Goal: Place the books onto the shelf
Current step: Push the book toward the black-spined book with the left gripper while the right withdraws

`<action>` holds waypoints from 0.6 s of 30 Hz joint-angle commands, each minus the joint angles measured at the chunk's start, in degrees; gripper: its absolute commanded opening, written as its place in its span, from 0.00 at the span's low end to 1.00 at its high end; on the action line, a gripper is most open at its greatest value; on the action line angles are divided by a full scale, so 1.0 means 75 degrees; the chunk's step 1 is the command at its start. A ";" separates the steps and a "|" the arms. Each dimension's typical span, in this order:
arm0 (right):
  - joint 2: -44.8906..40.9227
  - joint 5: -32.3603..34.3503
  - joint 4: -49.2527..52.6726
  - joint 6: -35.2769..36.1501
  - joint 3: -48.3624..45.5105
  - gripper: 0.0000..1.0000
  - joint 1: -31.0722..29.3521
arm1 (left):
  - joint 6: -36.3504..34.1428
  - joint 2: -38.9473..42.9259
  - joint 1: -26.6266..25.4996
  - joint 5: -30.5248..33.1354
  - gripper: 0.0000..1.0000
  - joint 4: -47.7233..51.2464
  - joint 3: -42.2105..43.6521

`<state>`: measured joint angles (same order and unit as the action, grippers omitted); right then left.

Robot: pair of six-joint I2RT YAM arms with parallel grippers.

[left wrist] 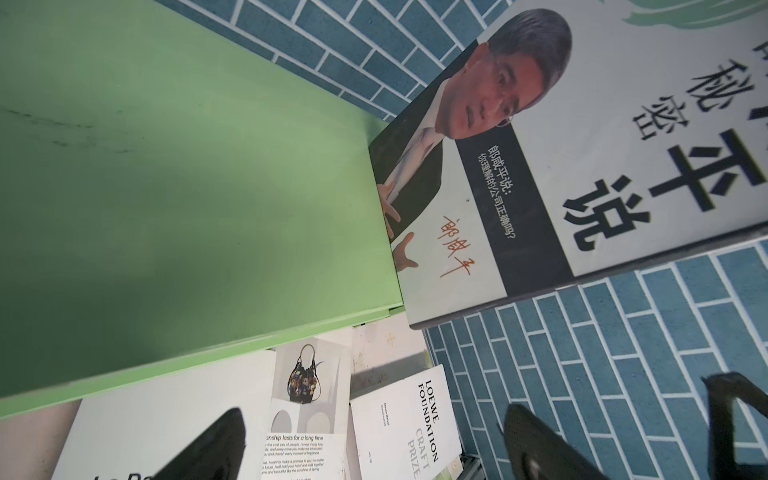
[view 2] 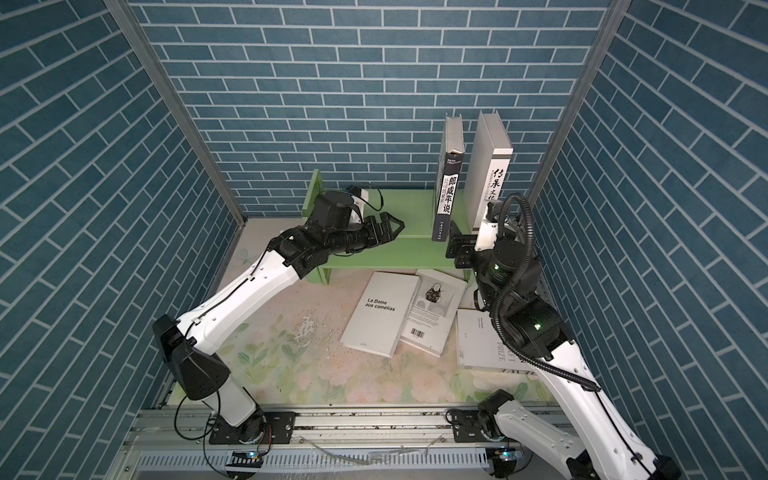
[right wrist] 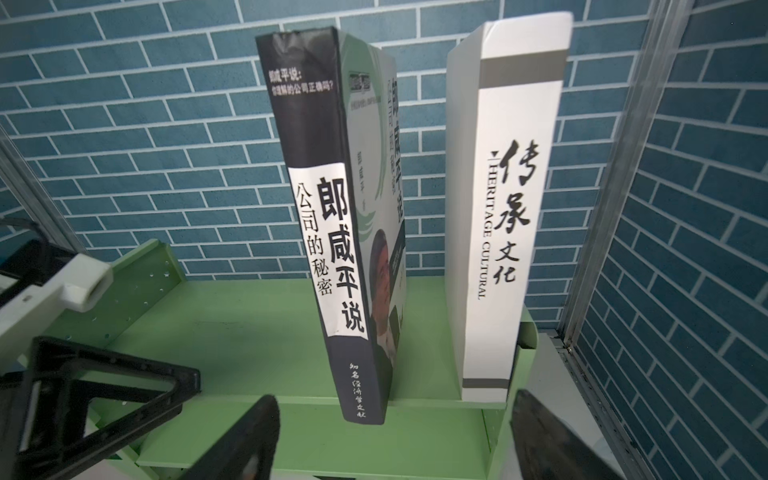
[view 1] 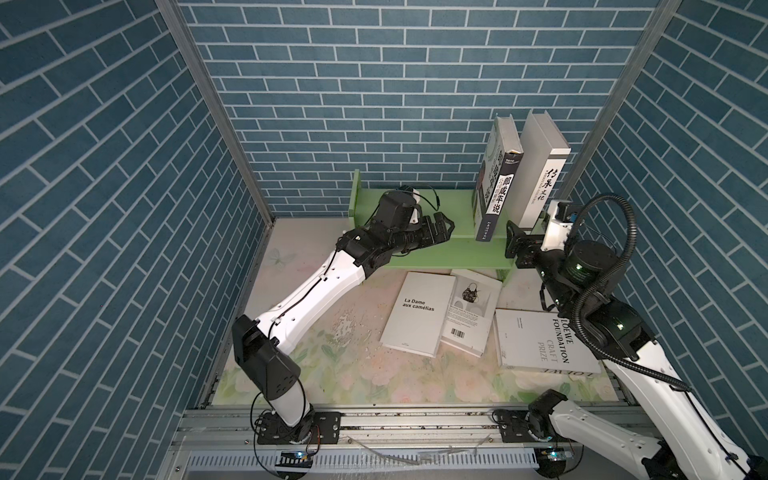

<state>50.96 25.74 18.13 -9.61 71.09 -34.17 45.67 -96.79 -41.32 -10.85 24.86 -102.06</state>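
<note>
left pincer (view 1: 445, 232), right pincer (view 1: 510, 243): wide apart, empty.

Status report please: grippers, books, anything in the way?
Left gripper, right gripper open, empty. Dark book, white book standing on shelf; three books flat on table. No obstacle seen.

White book (view 1: 417, 313): "La Dame aux camélias". Large book (view 1: 540, 340): "LOEWE FOUNDATION CRAFT PRIZE". White spine (right wrist: 511, 232): "HERITAGE CULTURAL".

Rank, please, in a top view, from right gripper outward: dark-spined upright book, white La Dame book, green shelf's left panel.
1. Dark-spined upright book: beside right gripper.
2. White La Dame book: flat in front.
3. Green shelf's left panel: far left.
</note>
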 commanded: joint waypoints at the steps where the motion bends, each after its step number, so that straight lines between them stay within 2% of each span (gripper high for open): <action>1: -0.0188 0.0546 0.0765 -0.0396 0.0012 0.92 0.0030 | -0.0037 -0.0361 -0.0181 0.0167 0.97 -0.0420 -0.0530; 5: -0.0358 0.1023 0.0823 -0.0377 0.0170 0.94 0.0152 | -0.0107 -0.0933 -0.0301 0.0346 0.95 -0.0362 -0.1120; 10: -0.0400 0.1025 0.1380 -0.0547 0.0351 0.96 0.0349 | -0.0152 -0.1432 -0.0432 0.0665 0.95 -0.0497 -0.1688; 18: 0.0057 0.0723 0.1910 -0.0829 0.1076 0.97 0.1433 | 0.0056 -0.2081 -0.0437 0.0908 0.93 -0.0392 -0.2406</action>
<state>50.50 31.59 30.46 -13.72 77.78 -25.82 46.11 -110.56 -44.38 -5.48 22.02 -117.10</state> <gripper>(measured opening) 0.972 0.929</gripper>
